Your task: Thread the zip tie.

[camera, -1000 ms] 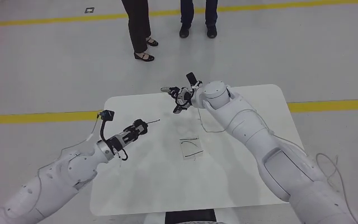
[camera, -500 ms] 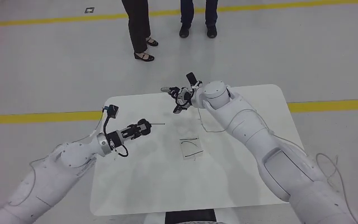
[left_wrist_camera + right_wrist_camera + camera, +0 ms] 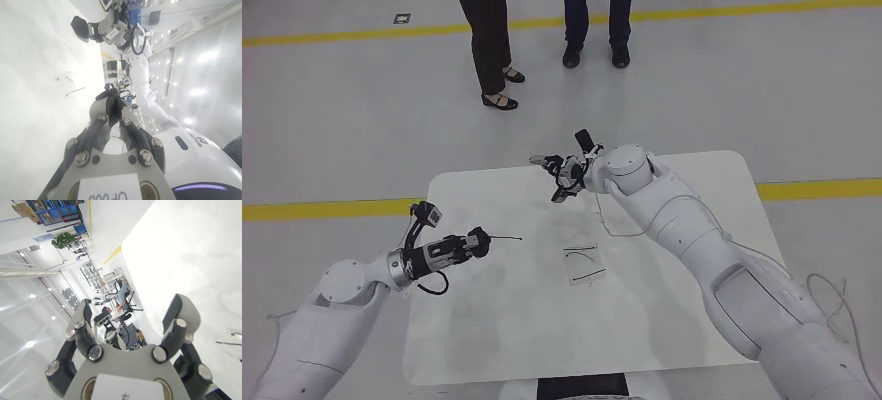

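Observation:
My left gripper (image 3: 480,240) hovers over the left part of the white table (image 3: 672,300), shut on a thin black zip tie (image 3: 505,238) that pokes out toward the table's middle. In the left wrist view the dark fingertips (image 3: 111,106) are pressed together. My right gripper (image 3: 551,176) hangs open above the table's far edge with nothing in it; in its own wrist view its ribbed pads (image 3: 171,313) stand wide apart. Two more zip ties (image 3: 584,262) lie loose near the table's middle, also seen as zip ties (image 3: 75,91) from the left wrist.
The table is bare apart from the loose zip ties (image 3: 226,342) and a small, flat rectangular piece by them. The middle of its far edge lies close to the right gripper. Yellow floor lines run behind and beside the table, and people stand well back.
My left arm has drawn back toward the table's left side, carrying the zip tie away from the centre. The right arm has not moved.

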